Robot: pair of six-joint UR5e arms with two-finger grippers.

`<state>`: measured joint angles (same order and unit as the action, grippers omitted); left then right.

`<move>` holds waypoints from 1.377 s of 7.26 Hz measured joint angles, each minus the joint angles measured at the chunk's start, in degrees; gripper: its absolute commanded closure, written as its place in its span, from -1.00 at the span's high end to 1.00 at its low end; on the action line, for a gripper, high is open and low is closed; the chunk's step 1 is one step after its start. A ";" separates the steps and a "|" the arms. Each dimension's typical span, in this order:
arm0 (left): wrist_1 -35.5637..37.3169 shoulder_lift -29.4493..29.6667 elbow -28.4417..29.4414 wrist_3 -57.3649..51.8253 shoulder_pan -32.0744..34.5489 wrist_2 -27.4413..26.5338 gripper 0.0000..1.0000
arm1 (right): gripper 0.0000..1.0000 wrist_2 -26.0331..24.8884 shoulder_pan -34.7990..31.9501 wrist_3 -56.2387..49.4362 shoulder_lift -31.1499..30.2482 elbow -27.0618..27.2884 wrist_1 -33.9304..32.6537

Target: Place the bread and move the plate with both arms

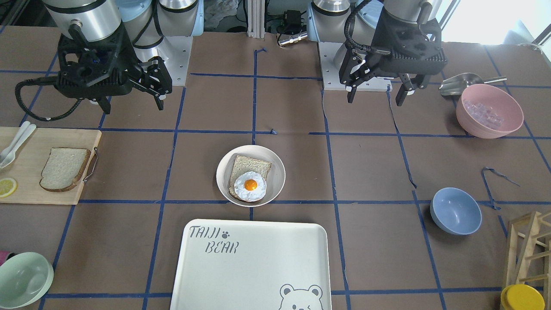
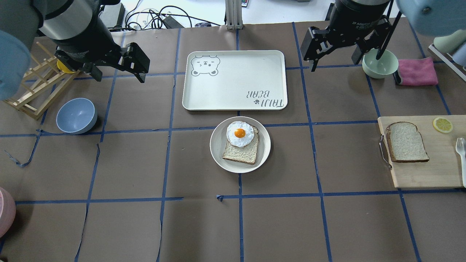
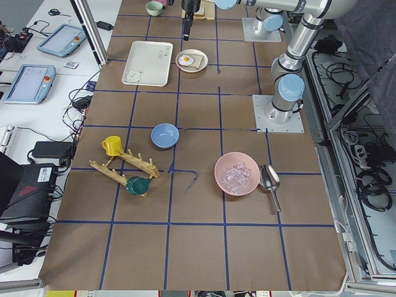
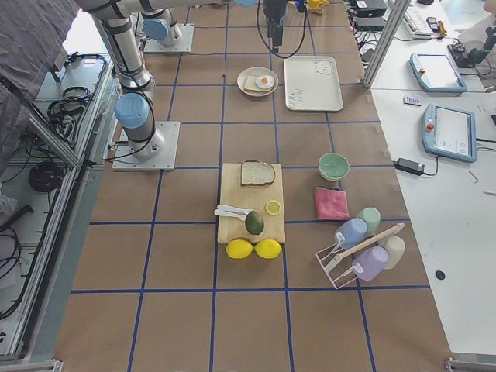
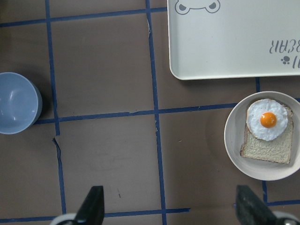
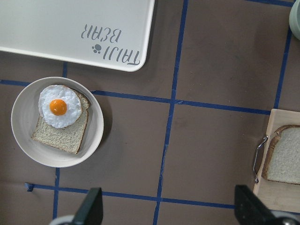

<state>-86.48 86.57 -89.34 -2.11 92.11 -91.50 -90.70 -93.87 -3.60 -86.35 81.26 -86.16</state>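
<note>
The pale bread slice [image 2: 406, 142] lies flat on a wooden cutting board [image 2: 418, 174] at the table's right; it also shows in the front view [image 1: 64, 168] and at the right wrist view's edge [image 6: 286, 161]. The round cream plate [image 2: 217, 153] sits mid-table and holds a tanner slice with a fried egg [image 2: 240, 133]; the plate also shows in both wrist views [image 5: 233, 145] [image 6: 21, 119]. My left gripper [image 2: 119, 76] [image 1: 375, 101] hangs open and empty above the table's left. My right gripper [image 2: 333, 63] [image 1: 133, 109] hangs open and empty, high, between plate and board.
A bear-print tray [image 2: 236, 80] lies just beyond the plate. A blue bowl [image 2: 76, 115] and a wooden rack [image 2: 32, 91] are on the left. A green bowl [image 2: 379, 63], a pink cloth [image 2: 417, 71] and a lemon slice [image 2: 442, 124] are on the right. A pink bowl [image 1: 489, 110] stands near the left arm.
</note>
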 measured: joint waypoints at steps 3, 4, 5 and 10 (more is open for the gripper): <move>0.00 0.00 -0.02 0.00 0.01 0.00 1.00 | 1.00 0.46 0.23 -0.29 0.61 -0.35 -0.14; 0.00 0.00 -0.01 0.00 0.04 0.02 1.00 | 1.00 0.35 0.36 -0.39 0.70 -0.36 -0.10; 0.00 0.00 0.01 0.00 0.07 0.06 1.00 | 1.00 0.22 0.38 -0.30 0.72 -0.38 -0.15; 0.00 -0.06 -0.04 0.00 0.02 0.02 1.00 | 1.00 -0.41 0.38 1.47 0.69 -0.27 -0.07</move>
<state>-86.49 86.51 -89.38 -2.11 92.13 -91.47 -91.11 -93.50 -2.13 -85.66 80.99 -86.23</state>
